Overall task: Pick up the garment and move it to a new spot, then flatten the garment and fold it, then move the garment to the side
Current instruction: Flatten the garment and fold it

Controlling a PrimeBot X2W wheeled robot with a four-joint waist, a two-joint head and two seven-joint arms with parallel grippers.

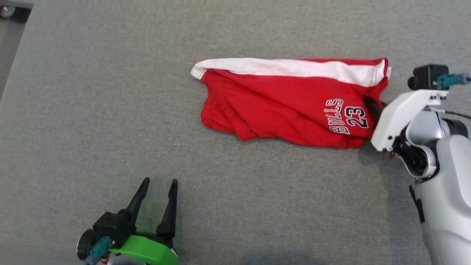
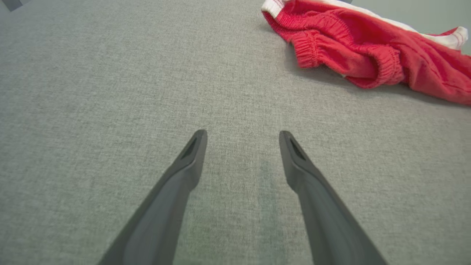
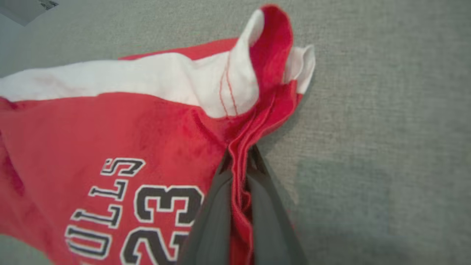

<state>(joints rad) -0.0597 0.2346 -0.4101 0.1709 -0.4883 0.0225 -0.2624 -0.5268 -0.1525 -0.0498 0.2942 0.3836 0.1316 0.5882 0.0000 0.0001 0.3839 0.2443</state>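
Note:
The garment is a pair of red shorts with a white side stripe and "BULLS 23" lettering, lying crumpled on the grey table. My right gripper is shut on a pinched fold at the garment's right edge, red cloth squeezed between its dark fingers. In the head view that gripper reaches in from the right, fingertips buried in the cloth. My left gripper hovers open at the lower left, well short of the garment, nothing between its fingers.
Grey cloth-covered table surface stretches all around the garment. The table's left edge and a strip of floor show at the far upper left. My right forearm occupies the right side.

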